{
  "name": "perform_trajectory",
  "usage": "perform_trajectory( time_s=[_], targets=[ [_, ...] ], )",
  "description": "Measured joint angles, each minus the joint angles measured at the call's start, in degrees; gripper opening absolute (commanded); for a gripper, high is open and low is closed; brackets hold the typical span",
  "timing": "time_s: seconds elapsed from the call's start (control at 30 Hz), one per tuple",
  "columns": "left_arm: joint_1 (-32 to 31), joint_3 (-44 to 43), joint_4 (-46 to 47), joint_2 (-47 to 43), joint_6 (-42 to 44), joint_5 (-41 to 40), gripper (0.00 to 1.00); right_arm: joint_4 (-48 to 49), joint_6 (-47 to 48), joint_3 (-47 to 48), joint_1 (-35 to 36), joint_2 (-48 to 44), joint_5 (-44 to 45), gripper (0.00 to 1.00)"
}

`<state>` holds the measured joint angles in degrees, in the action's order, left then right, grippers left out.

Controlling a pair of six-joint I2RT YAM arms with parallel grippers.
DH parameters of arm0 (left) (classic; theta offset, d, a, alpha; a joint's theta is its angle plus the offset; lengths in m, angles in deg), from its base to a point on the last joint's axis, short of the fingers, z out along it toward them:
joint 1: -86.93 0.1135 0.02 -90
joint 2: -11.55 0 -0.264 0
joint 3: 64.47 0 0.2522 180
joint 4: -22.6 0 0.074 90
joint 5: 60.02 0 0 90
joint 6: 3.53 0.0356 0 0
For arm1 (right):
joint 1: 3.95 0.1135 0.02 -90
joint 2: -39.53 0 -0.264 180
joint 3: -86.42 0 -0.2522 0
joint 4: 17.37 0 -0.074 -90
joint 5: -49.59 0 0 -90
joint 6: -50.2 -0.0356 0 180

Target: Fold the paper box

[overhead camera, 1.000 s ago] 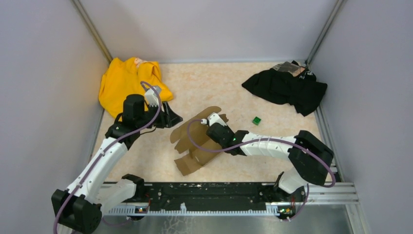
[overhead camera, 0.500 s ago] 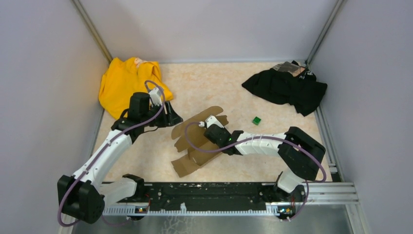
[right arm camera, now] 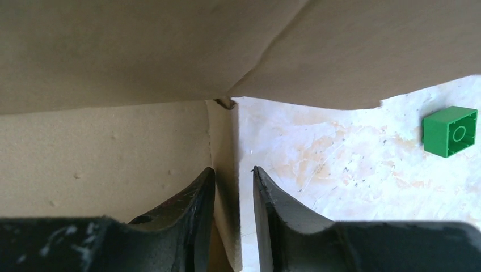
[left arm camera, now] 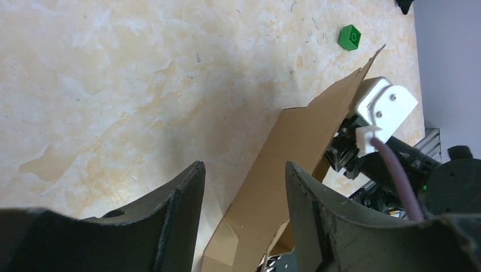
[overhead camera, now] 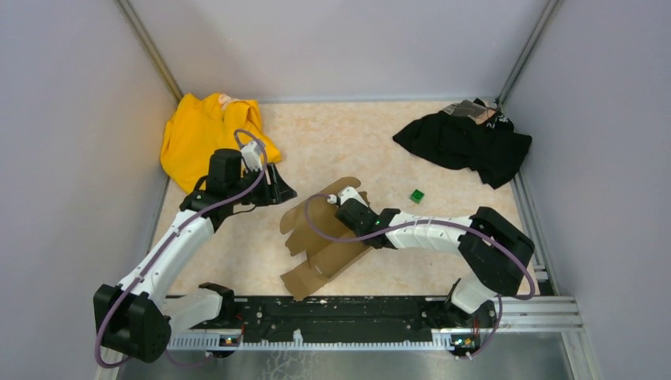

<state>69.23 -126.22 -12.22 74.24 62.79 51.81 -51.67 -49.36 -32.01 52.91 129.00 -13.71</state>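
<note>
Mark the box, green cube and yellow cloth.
box (overhead camera: 326, 260): top view, on its near flat panel.
green cube (overhead camera: 416, 195): top view, on its top face.
yellow cloth (overhead camera: 198, 136): top view, middle of the heap.

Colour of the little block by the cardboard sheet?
Green. The small plastic block shows best in the right wrist view.

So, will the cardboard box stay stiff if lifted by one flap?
Probably light: the paper box is a thin sheet. It likely bends at its creases, since one flap already stands up. It may slide on the smooth table.
</note>
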Motion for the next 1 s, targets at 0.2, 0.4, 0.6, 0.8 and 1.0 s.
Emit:
perform_trajectory(
  time_s=[0.2,0.4,0.6,0.8,1.0],
  targets=[
    [0.24,0.0,0.0,-0.02,0.44,0.48,0.6,1.2,-0.81,0.0,-1.38,-2.75,-0.37,0.31],
    [0.59,0.0,-0.04,-0.02,0.83,0.81,0.6,4.28,-1.18,-0.04,-2.32,-3.1,-0.94,0.3],
    [0.79,0.0,-0.55,-0.02,1.38,1.07,0.6,9.92,-1.68,-1.42,-2.4,-3.04,-1.31,0.28],
    [0.83,-0.02,-1.07,-0.02,1.75,1.42,0.6,14.19,-2.54,-4.98,-2.4,-2.4,-1.36,0.28],
    [1.05,-0.09,-1.27,-0.02,1.88,1.88,0.6,16.81,-2.91,-6.93,-2.4,-2.01,-1.29,0.27]
  ],
)
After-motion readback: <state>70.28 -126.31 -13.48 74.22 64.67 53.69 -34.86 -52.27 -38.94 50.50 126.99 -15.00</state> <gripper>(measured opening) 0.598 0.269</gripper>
